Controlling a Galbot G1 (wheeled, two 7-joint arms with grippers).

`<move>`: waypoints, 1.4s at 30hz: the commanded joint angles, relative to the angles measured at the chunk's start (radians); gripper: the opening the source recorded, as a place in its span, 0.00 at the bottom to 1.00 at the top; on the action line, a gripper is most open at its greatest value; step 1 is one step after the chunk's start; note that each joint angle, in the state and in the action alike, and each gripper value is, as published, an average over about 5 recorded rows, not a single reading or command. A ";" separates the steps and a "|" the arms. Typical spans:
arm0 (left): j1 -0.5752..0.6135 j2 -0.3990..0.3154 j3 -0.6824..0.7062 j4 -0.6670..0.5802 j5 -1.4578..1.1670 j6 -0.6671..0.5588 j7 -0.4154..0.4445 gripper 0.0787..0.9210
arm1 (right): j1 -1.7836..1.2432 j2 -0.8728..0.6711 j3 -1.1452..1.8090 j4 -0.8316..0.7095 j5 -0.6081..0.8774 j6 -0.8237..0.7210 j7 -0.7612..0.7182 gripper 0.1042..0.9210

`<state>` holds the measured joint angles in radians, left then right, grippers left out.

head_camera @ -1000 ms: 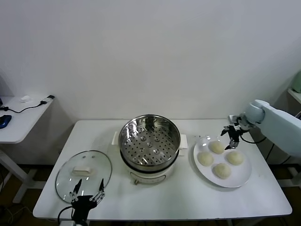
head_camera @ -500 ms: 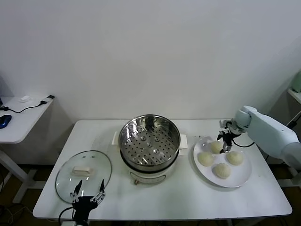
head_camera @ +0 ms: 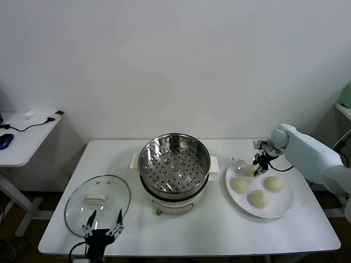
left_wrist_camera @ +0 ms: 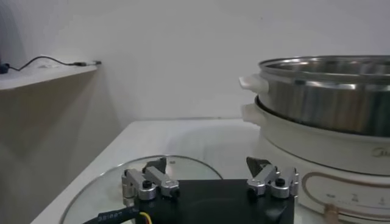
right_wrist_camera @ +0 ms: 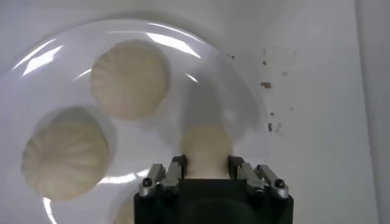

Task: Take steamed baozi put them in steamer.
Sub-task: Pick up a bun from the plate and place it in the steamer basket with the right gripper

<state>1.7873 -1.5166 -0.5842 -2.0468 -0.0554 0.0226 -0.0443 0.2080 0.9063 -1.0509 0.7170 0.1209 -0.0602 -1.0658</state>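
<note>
The right hand (head_camera: 259, 165) is down over the white plate (head_camera: 279, 206) on the right part of the tabletop (head_camera: 219, 230). Its two fingers (right_wrist_camera: 177, 172) press on both sides of one steamed baozi (right_wrist_camera: 207, 149), the one at the far edge of the plate, so the hand is clenched on this bun. The bun sits on the plate surface. Three other baozi (head_camera: 258, 198) lie free on the same plate, close to each other but apart from the hand. In the right wrist view two of them (right_wrist_camera: 129, 79) are clearly visible beside the held one.

The steamer (head_camera: 174, 164) stands in the middle of the tabletop, left of the plate, uncovered, with its perforated tray (head_camera: 173, 167) bare. The glass lid (head_camera: 97, 204) lies flat on the tabletop at the left of the steamer. The left hand (head_camera: 102, 227) waits at the near edge by this lid, its fingers spread wide and grasping nothing.
</note>
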 commanded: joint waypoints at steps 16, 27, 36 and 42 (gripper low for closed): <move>0.014 0.001 0.045 -0.009 0.030 -0.003 -0.010 0.88 | 0.713 0.175 -0.393 0.812 0.222 0.384 -0.002 0.45; 0.029 -0.004 0.057 -0.023 0.043 -0.008 -0.019 0.88 | 0.407 0.313 -0.323 0.538 -0.317 0.807 0.156 0.45; 0.028 -0.008 0.072 -0.015 0.053 -0.008 -0.022 0.88 | 0.272 0.377 -0.229 0.300 -0.444 0.876 0.193 0.45; 0.022 -0.007 0.073 -0.009 0.052 -0.007 -0.022 0.88 | 0.233 0.424 -0.185 0.188 -0.481 0.897 0.211 0.45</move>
<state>1.8096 -1.5242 -0.5132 -2.0564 -0.0040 0.0147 -0.0660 0.5286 1.2600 -1.2893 1.0714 -0.2299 0.7352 -0.8907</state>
